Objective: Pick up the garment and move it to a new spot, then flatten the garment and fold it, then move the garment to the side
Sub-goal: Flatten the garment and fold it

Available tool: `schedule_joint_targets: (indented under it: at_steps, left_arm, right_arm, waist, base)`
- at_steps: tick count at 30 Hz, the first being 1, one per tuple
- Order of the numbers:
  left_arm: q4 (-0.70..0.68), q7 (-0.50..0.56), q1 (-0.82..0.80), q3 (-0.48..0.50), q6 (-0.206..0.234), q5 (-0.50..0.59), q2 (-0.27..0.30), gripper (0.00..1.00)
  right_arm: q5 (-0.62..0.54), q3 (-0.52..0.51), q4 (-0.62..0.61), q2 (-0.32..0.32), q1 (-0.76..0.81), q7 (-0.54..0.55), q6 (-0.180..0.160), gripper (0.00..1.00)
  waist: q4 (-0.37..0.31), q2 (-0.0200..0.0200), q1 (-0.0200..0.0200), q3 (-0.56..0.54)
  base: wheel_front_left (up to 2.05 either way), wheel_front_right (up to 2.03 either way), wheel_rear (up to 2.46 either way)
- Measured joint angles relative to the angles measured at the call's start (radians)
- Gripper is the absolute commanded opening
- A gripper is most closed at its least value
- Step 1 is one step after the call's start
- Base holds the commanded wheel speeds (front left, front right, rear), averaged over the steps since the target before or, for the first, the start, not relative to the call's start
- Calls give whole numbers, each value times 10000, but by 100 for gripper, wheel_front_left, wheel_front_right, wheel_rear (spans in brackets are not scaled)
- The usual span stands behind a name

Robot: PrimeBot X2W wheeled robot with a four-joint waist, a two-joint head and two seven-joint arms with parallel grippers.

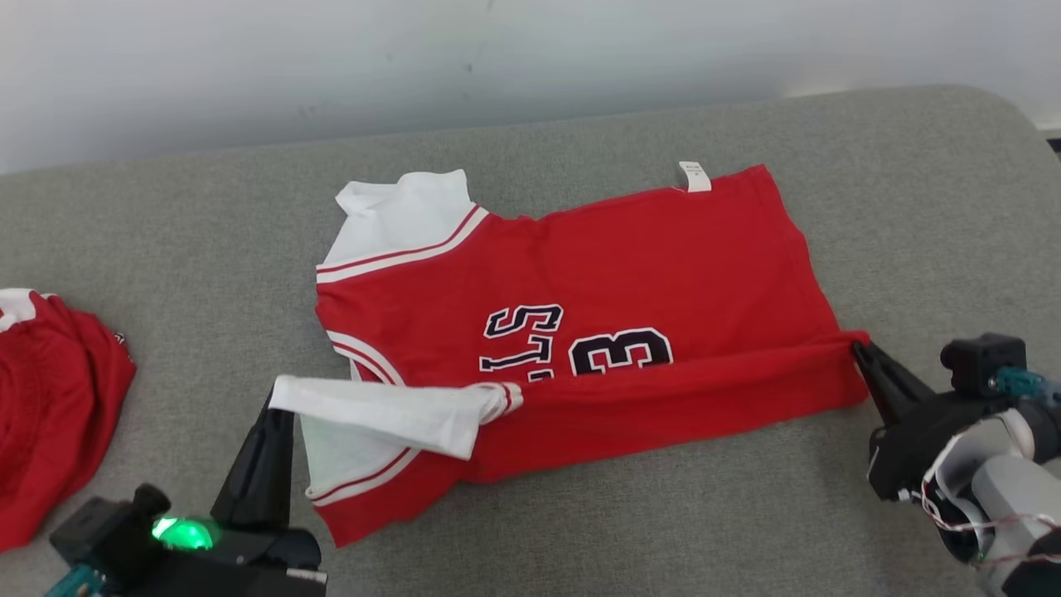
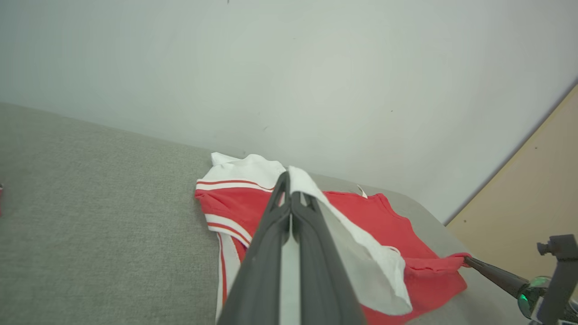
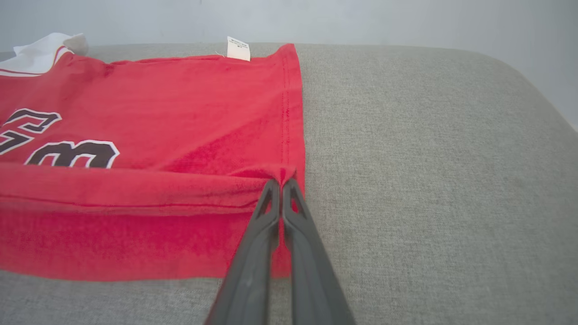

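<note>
The garment (image 1: 646, 274) is a red jersey with white sleeves and dark numerals, spread on the grey cushion. Its near edge is lifted and folded over toward the middle. My left gripper (image 1: 278, 406) is shut on the white sleeve's end at the lower left; the left wrist view shows the sleeve (image 2: 356, 243) draped over the left gripper (image 2: 289, 183). At the right, my right gripper (image 1: 858, 347) is shut on the red hem corner, seen pinched in the right gripper (image 3: 282, 183) of the right wrist view, with the garment (image 3: 158, 113) stretching away to the left.
A second red garment (image 1: 50, 398) lies bunched at the cushion's left edge. The grey cushion (image 1: 912, 207) has bare room to the right and front. A pale wall (image 1: 497, 58) stands right behind it.
</note>
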Motion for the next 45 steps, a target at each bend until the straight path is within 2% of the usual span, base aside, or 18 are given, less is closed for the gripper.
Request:
schedule_joint_targets:
  at_steps: [16, 17, 18, 19, 20, 21, 22, 23, 24, 28, 29, 33, 39, 45]
  left_arm:
    - [2366, -341, -1956, -29, -980, 926, -286, 0]
    - [2502, -341, -2052, -38, -1014, 1028, -303, 0]
    - [2629, -343, -2114, -40, -1047, 1143, -307, 0]
    - [2755, -345, -2156, -27, -1058, 1168, -330, 0]
    - [2899, -345, -2218, -8, -1064, 1214, -368, 7]
    - [2997, -349, -2267, 29, -1070, 1289, -403, 35]
    - [3055, -374, -2298, 90, -1112, 1338, -430, 46]
    - [3099, -374, -2318, 180, -1129, 1402, -474, 79]
    - [3122, -374, -2324, 245, -1133, 1526, -529, 100]
    - [3133, -374, -2210, 533, -1185, 1684, -729, 100]
    - [2980, -374, -1999, 729, -1129, 1733, -869, 100]
    - [2725, -374, -1220, 917, -1045, 1584, -1162, 100]
    - [2359, 140, 100, 836, -725, 995, -1526, 100]
    - [2144, 940, 1028, 675, -211, 650, -1779, 100]
  right_arm:
    - [163, 585, 1973, 642, -1902, -857, 0, 0]
    - [163, 575, 2075, 709, -1958, -922, 0, 9]
    - [161, 585, 2192, 786, -2010, -965, 0, 24]
    - [140, 594, 2288, 848, -2063, -1009, 0, 55]
    - [111, 579, 2351, 907, -2127, -1045, 0, 100]
    - [69, 522, 2389, 963, -2182, -1087, 0, 100]
    - [17, 468, 2429, 1012, -2227, -1101, 0, 100]
    - [-33, 416, 2445, 1055, -2254, -1129, 0, 100]
    - [-134, 240, 2368, 1093, -2261, -1139, 0, 100]
    - [-742, -918, 1503, 1151, -2055, -1170, 0, 100]
    - [-1106, -1733, 1012, 1181, -1595, -1168, 0, 100]
    - [-1766, -2928, 263, 1417, -313, -1168, 0, 100]
    - [-2178, -3689, -211, 1801, 1046, -1168, 0, 100]
    - [-2345, -4040, -351, 1918, 1507, -1168, 0, 100]
  waist:
    - [115, 0, 1, 742]
    - [114, 0, 1, 770]
    - [109, 0, 1, 795]
    - [98, 1, 1, 813]
    - [84, 0, 1, 827]
    - [65, 0, 1, 837]
    - [46, 0, 0, 843]
    - [27, 0, 0, 845]
    - [9, 0, 0, 845]
    - [-48, 1, 0, 823]
    - [-56, 0, 0, 780]
    - [-27, 0, -2, 622]
    - [22, -1, -2, 314]
    - [57, -1, -2, 107]
  base:
    - [0, 0, 0]
    - [0, 0, 0]
    - [0, 0, 0]
    - [0, 0, 0]
    - [0, 0, 0]
    - [0, 0, 0]
    - [0, 0, 0]
    - [0, 0, 0]
    - [0, 0, 0]
    - [0, 0, 0]
    - [0, 0, 0]
    - [0, 0, 0]
    - [0, 0, 0]
    - [0, 0, 0]
